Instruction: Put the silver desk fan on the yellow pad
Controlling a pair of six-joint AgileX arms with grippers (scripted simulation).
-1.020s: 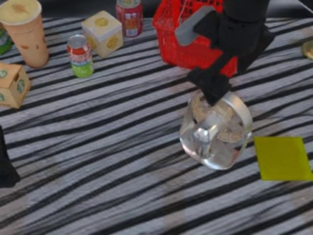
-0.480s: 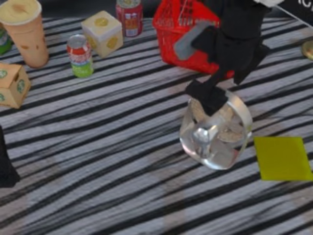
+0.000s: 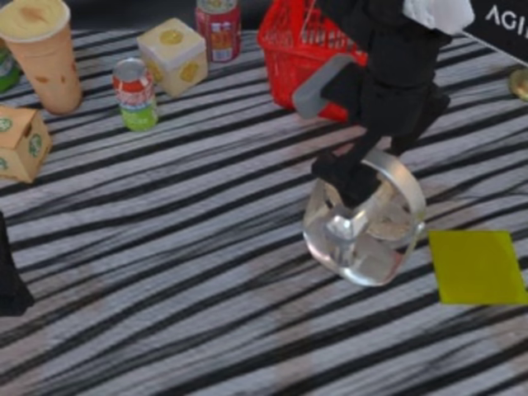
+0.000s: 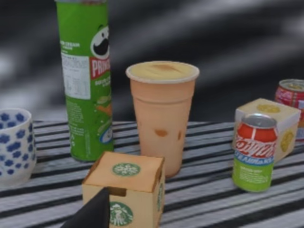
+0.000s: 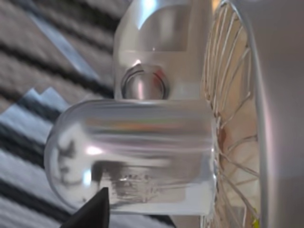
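Progress check, fan-to-pad transfer: the silver desk fan (image 3: 365, 223) is sitting on the striped worktop (image 3: 165, 272), right of centre in the top view, just in front of the red basket (image 3: 301, 49). The yellow pad (image 3: 478, 266) is lying flat on the worktop just beside the fan, toward the right edge, and nothing is resting on it. So the placement itself is not yet done.

The right pincer (image 3: 351, 177) is reaching down over the rear part of the fan's ring, at the basket side. The right wrist view is being filled by the fan's chrome motor housing (image 5: 133, 152) and wire grille (image 5: 232, 142) at very close range, with only one dark finger tip (image 5: 92, 211) showing at the frame edge. Whether the fingers are clenched on the fan or released, I cannot tell; the arm is hiding them from above.

Judgement: the work is standing at the approach or grasp stage. Remaining: secure a hold, lift, carry a short way toward the right edge, set the fan down square on the pad, let go.

The left arm is parked at the left edge of the worktop; its pincer (image 3: 10, 285) is idling near the Starbucks box (image 4: 126, 190), its grip state not readable
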